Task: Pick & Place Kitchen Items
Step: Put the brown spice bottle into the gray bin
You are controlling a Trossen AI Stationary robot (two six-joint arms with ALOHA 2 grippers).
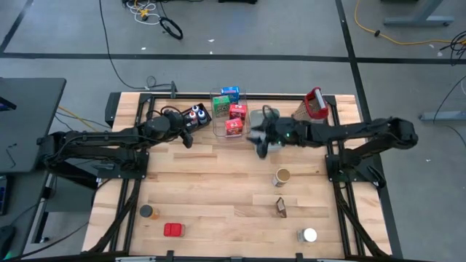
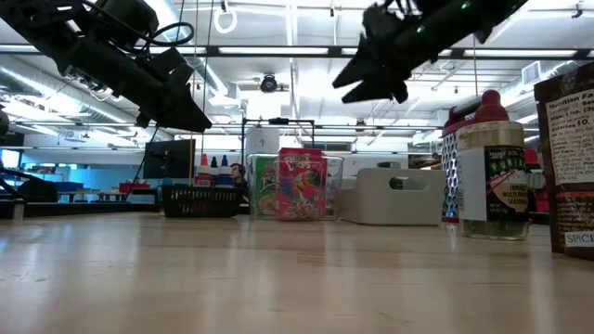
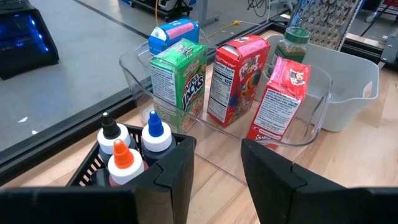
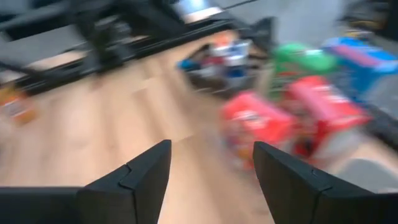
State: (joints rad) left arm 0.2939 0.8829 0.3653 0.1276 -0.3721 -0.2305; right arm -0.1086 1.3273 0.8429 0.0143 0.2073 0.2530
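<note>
Two grippers hang empty. The right gripper (image 1: 256,140), part open, sits mid-frame beside the clear bin (image 1: 217,131) of little boxes (image 1: 234,126); it may be moving and could bump them. The left gripper (image 1: 191,133), part open, waits upper left.

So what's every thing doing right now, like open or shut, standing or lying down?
left gripper: open, empty, by the black basket
right gripper: open, empty, above the grey bin
clear bin: holds four little boxes, upright
black basket: holds small capped bottles, upright
spice jar: standing on the table
red box: lying flat
grater: standing
</note>
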